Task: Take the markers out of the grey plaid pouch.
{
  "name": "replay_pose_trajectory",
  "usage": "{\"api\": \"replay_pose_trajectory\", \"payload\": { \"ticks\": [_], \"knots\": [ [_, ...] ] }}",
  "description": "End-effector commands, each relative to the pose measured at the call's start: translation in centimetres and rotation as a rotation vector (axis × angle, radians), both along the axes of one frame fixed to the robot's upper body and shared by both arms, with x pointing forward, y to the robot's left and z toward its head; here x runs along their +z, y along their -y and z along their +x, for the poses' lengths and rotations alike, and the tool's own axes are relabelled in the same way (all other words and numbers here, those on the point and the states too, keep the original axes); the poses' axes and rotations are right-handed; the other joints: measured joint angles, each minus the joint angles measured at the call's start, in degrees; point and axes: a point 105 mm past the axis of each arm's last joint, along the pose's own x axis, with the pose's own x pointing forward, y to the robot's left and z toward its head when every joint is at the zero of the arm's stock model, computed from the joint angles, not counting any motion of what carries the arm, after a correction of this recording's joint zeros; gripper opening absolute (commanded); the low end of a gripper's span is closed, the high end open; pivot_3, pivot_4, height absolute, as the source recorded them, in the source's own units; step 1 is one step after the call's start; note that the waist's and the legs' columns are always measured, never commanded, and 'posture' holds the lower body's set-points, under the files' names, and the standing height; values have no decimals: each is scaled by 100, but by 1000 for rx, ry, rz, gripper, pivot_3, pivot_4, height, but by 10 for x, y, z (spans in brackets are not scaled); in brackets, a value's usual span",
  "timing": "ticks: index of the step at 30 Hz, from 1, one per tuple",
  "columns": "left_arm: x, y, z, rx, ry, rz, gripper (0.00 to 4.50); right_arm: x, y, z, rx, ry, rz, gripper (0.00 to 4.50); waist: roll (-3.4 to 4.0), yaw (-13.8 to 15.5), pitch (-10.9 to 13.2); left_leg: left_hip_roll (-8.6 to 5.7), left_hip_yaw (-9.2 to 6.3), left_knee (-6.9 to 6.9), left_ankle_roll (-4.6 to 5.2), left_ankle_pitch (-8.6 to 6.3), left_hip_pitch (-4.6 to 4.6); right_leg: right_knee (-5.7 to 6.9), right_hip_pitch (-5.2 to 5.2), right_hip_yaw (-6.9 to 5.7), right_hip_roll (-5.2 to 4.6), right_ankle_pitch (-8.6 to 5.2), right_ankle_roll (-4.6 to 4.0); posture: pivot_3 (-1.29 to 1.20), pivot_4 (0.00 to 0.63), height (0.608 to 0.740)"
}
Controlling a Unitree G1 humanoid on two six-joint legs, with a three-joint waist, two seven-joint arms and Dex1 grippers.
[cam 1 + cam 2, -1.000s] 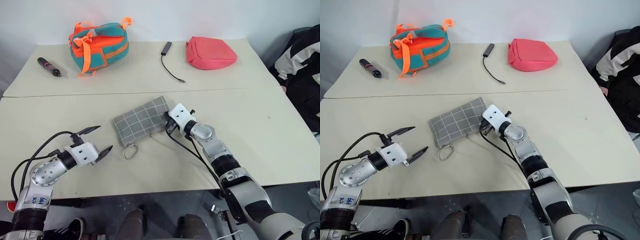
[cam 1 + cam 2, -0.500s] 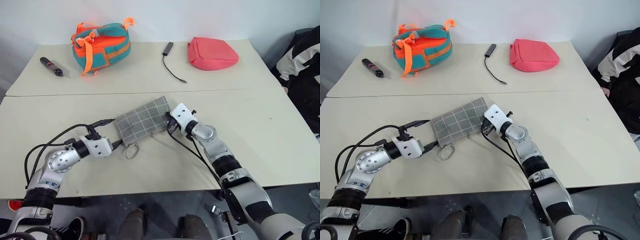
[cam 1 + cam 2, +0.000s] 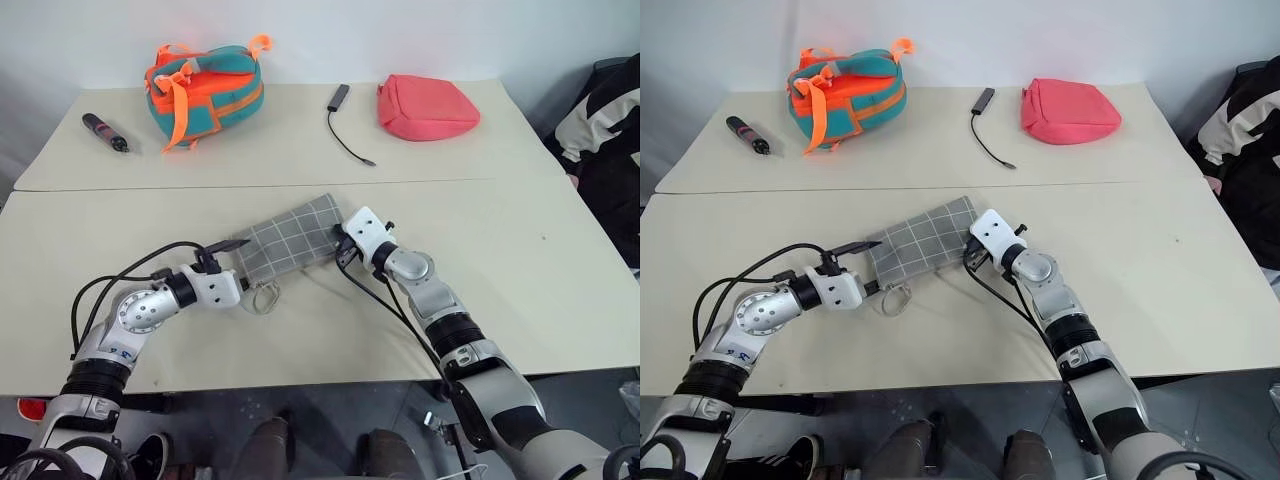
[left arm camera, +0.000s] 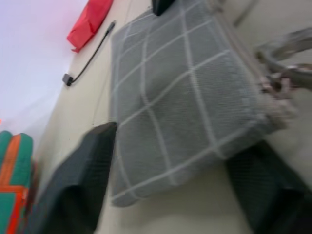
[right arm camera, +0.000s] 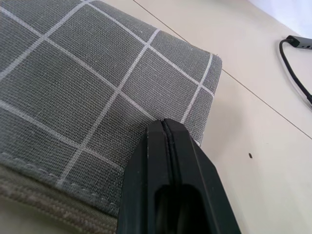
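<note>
Beige table (image 3: 560,250), grey plaid pouch (image 3: 290,240), white wall (image 3: 450,35)

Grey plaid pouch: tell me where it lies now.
The grey plaid pouch lies mid-table on the near half, between the left gripper at one end and the right gripper at the other.
</note>
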Motion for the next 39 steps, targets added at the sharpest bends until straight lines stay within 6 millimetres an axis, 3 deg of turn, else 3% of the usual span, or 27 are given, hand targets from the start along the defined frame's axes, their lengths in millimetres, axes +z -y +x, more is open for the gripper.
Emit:
{"api": "replay_pose_trajectory", "payload": {
  "ticks": [1,7,9,13,15,17,20,23,25,29,32,39],
  "knots": [
    [-19,6,-9,-35,-86,13,2014,7,2,-1,6,20,14,0,0,-2,0,0,0,0,0,0,0,0,0,0,0,0,0,0,150,740],
    [-19,9,-12,-46,-109,-10,93,12,4,-2,9,61,0,0,2,-20,-1,0,0,0,0,0,1,1,0,0,0,0,0,0,150,740],
    [-19,11,-13,-45,-112,-24,13,14,5,-6,40,12,69,182,2,-26,-1,0,1,0,0,0,1,0,0,0,-1,0,0,0,150,740],
    [-15,18,-12,-27,-96,-53,0,36,14,-14,76,5,166,1286,2,-24,-1,0,2,0,0,0,0,-1,1,0,-2,0,0,0,150,740],
    [-14,22,-13,-24,-80,-33,0,45,12,-32,191,-84,249,1946,2,12,-1,-1,2,0,1,-1,-1,-2,1,0,-3,0,0,0,150,740],
    [-13,26,-13,-24,-67,-20,0,50,6,-66,373,-227,307,2615,2,47,-1,-1,2,1,4,-2,-1,-4,3,0,-3,0,1,0,150,740],
    [-11,33,-9,-9,-47,-8,0,56,4,-101,488,-378,350,3626,0,112,-2,0,3,3,10,-7,-2,-8,4,0,-2,1,1,0,150,740],
    [-6,45,-6,-5,-16,4,0,38,-2,-135,563,-505,247,3626,1,163,-3,-1,8,4,11,-10,-3,-13,4,0,-5,1,1,0,150,740],
    [-3,51,-4,-1,-4,1,0,23,-6,-141,544,-549,223,3626,-3,203,-5,-2,9,6,12,-14,-4,-29,3,0,-7,1,3,0,150,740],
    [0,61,-6,-13,11,9,0,0,-14,-128,417,-560,225,3626,-5,250,-6,-1,32,6,9,-16,-5,-52,2,2,-6,2,4,0,150,740],
    [2,64,-8,-13,15,15,0,5,-26,-114,363,-535,291,3626,-5,249,-6,-1,48,6,9,-15,-5,-51,0,4,-6,3,6,0,150,740],
    [5,67,-7,-1,14,10,0,3,-39,-113,372,-542,287,3626,-8,247,-7,-1,51,6,9,-15,-6,-47,2,3,-3,4,7,0,150,740]
  ]
}}
